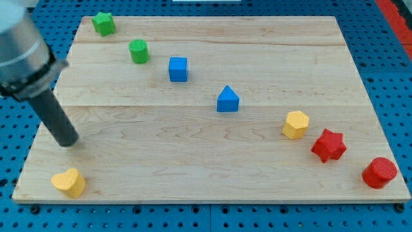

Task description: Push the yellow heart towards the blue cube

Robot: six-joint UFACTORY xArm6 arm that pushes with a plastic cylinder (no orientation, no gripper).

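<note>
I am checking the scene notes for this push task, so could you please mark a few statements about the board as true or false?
1. The yellow heart lies near the board's bottom left corner. True.
2. My tip touches the yellow heart. False: it stands apart from the heart, toward the view's top.
3. The blue cube lies between the green cylinder and the blue triangular block. True.
4. The red star sits at the view's top left. False: that block is the green star; the red star is at the lower right.
5. The yellow hexagonal block sits to the view's left of the red star. True.
</note>
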